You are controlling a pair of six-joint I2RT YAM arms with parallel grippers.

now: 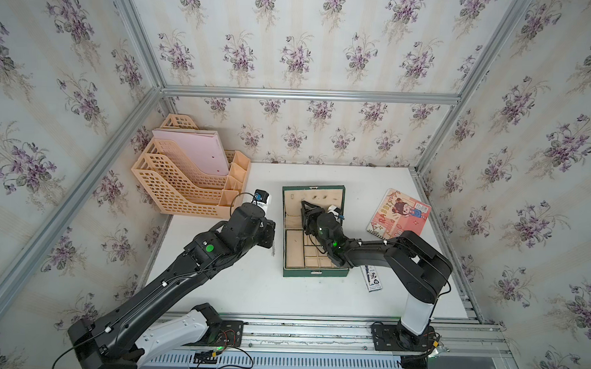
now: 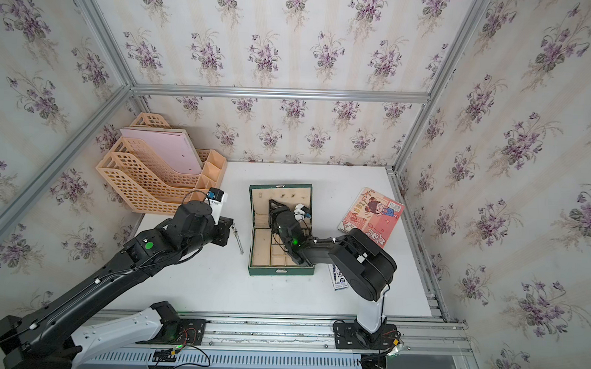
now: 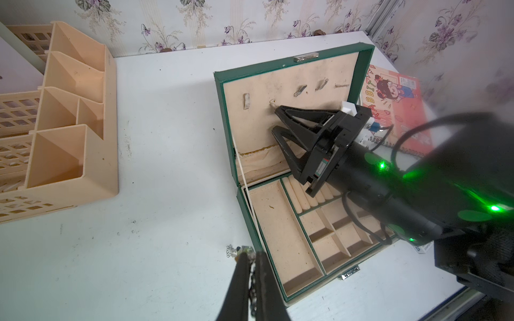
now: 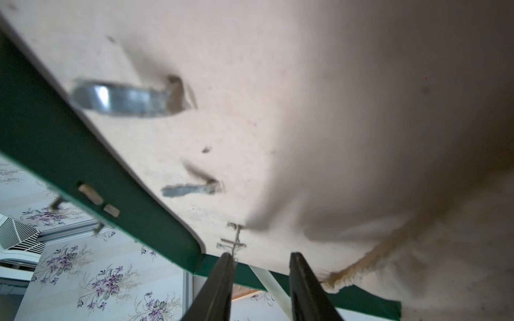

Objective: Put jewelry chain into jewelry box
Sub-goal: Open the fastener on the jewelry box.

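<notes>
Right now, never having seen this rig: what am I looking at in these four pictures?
Two robot arms work on a table. Two pictures look down from overhead; the other two come from a camera on each arm's wrist. On the table are an open green jewelry box, a peach file organizer, a notebook and a small carton. The left fingers pinch a thin chain beside the box. The right fingers, apart and empty, are up against the lid's lining.

pink notebook (image 1: 402, 214) cover w/ "RABBIT" along one edge, small carton (image 1: 372, 281) print too tiny to read
</notes>
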